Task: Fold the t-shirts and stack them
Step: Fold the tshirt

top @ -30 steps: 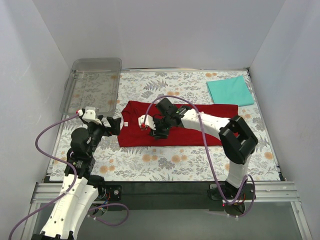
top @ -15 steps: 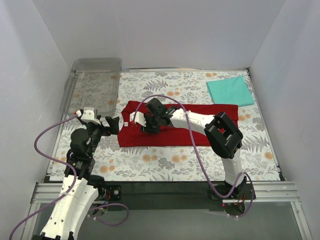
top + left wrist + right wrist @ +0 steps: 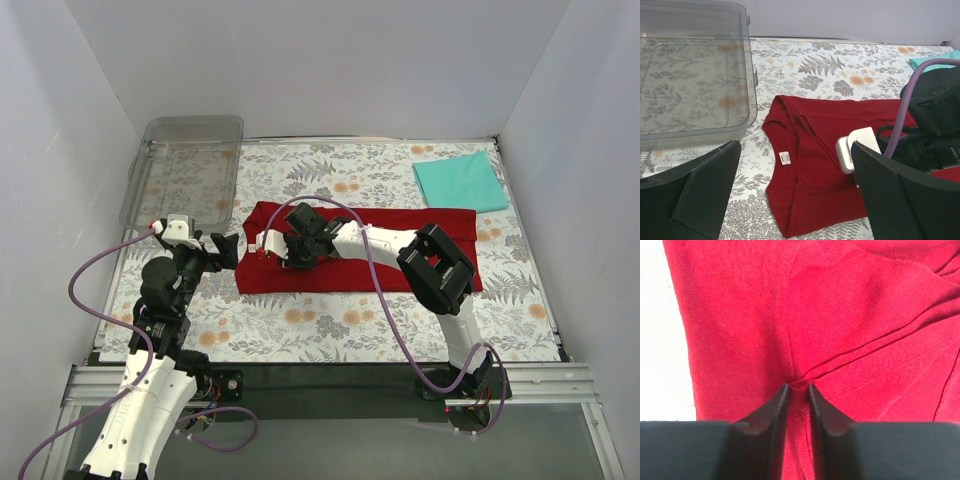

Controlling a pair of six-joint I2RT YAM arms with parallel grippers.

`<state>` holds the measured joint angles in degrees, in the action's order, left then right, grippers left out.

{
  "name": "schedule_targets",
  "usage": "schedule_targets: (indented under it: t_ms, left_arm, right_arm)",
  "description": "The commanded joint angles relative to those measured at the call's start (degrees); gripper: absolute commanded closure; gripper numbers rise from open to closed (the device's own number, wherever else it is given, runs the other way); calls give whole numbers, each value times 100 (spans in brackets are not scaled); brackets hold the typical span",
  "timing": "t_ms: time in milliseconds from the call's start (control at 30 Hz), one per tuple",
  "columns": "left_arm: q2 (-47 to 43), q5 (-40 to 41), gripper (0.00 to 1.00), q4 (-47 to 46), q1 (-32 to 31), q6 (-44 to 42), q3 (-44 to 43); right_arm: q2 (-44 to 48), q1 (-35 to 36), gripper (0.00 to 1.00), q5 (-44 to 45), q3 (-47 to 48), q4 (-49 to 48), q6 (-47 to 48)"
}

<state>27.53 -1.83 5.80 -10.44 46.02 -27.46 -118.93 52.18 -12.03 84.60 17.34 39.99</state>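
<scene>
Right tool (image 3: 798,387) nips red t-shirt (image 3: 330,278) fold; left tool (image 3: 795,147) wide, holding nothing, near clear tray (image 3: 190,122).

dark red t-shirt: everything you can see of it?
The dark red t-shirt is plain soft knit, folded lengthwise into a long band lying flat across the floral mat, collar end toward the left, a small white label showing at the neckline. The right gripper presses down near the collar, pinching a small ridge of cloth.

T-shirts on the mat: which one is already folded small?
The teal t-shirt, a compact rectangle at the far right; the dark red t-shirt lies stretched across the middle.
</scene>
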Motion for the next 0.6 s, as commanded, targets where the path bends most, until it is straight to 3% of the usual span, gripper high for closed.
schedule_targets:
  t_ms: [0,167,567]
  left_arm:
    - [-19,112,15,-35,33,-76,48]
    - [-28,103,15,-44,33,-76,48]
    - [-46,103,15,-35,33,-84,66]
  right_arm:
    - [72,11,77,69,180,-117,-61]
    - [370,2,88,166,189,-117,-70]
    - [784,-375,90,-53,364,-117,-325]
